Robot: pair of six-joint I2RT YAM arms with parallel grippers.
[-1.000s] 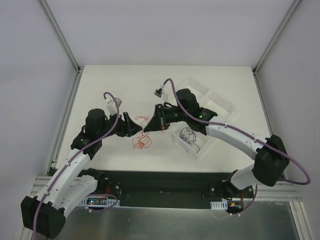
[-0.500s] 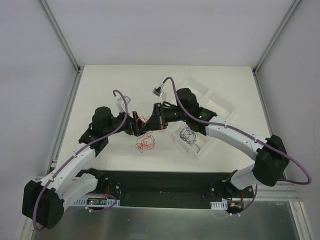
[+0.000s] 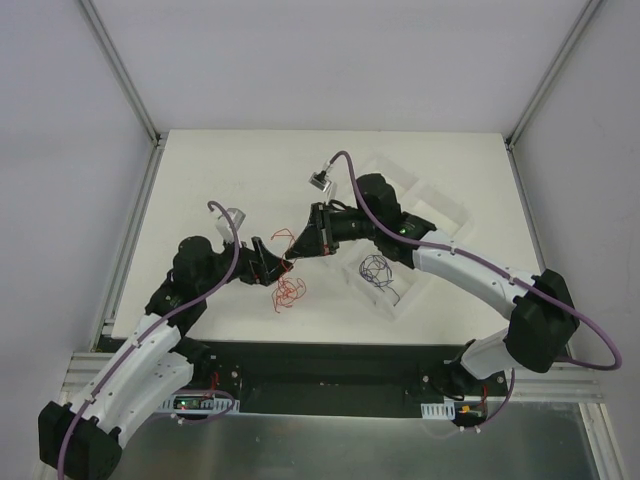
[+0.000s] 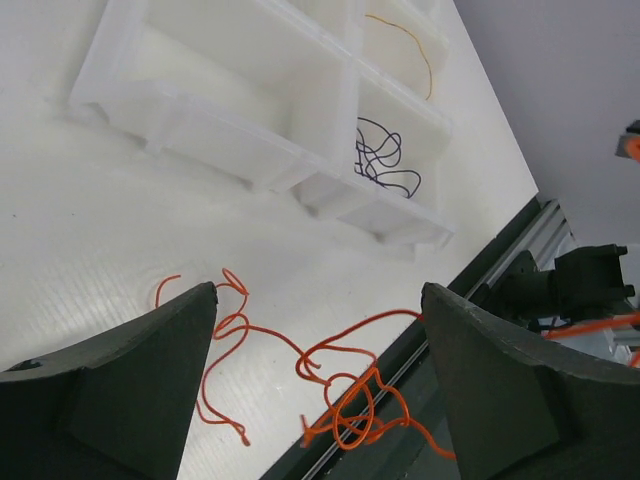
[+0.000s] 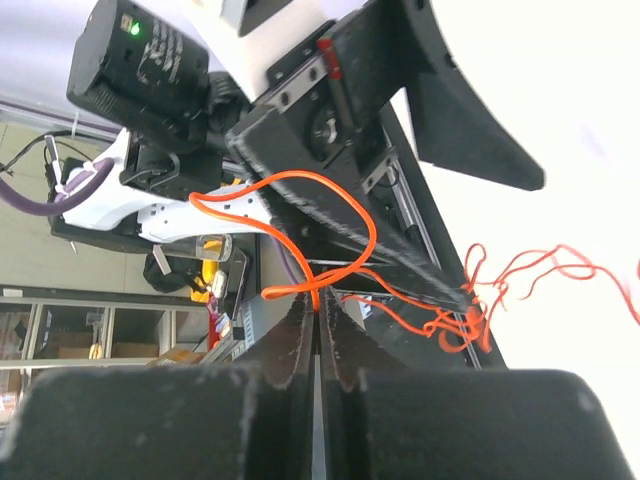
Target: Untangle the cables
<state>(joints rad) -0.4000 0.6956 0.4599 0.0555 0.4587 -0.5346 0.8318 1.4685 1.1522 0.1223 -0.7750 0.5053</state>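
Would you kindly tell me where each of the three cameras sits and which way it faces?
Top external: above and behind the arms, looking down at the table; both arms show.
Left wrist: on the left arm, facing the orange cables and tray past its open left hand.
Right wrist: on the right arm, facing the left arm past its right hand, shut on those cables.
Shared by all: orange cables.

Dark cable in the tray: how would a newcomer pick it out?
On the white table, find the clear divided tray beneath the right arm. Its compartment nearest the arm bases holds a curly cable. It alone is dark blue-black; the other cables are orange.
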